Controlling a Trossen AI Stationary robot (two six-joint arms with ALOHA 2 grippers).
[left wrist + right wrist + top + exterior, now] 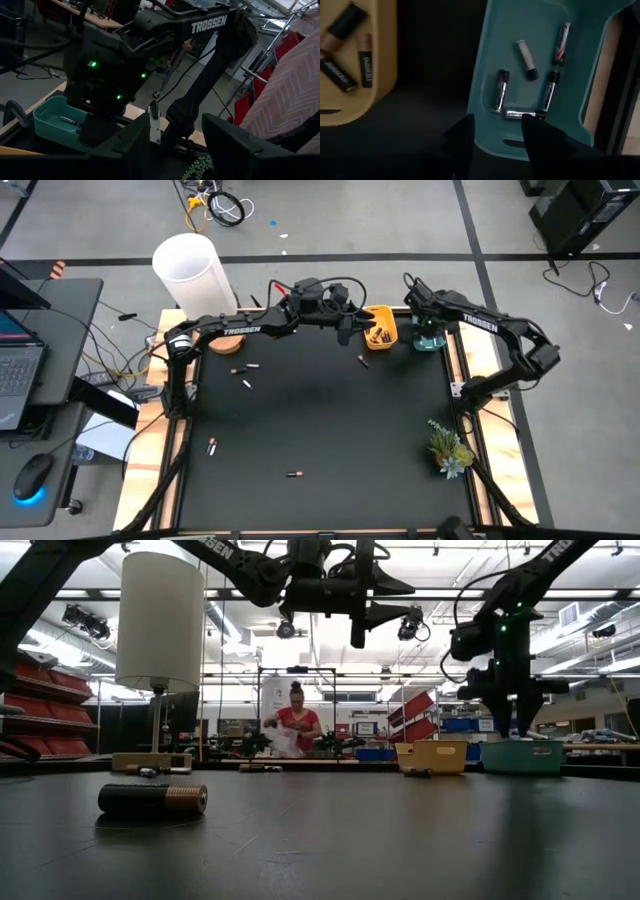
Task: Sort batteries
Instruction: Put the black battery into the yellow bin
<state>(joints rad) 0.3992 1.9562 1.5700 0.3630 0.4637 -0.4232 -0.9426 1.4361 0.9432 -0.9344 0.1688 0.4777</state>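
Right gripper (495,131) open above smooth teal tray (580,75) of cylindrical batteries (527,60).

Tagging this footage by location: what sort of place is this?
Likely an industrial workshop or robotics lab: red storage bins on shelving, long workbenches behind the table, and a person working at one.

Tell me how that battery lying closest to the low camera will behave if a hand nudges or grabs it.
The black-and-copper battery is a smooth cylinder lying on its side on the flat dark table, so a sideways push would probably roll it. It looks rigid, unlikely to bend. Its sleek casing may slip unless the fingers close across its round body.
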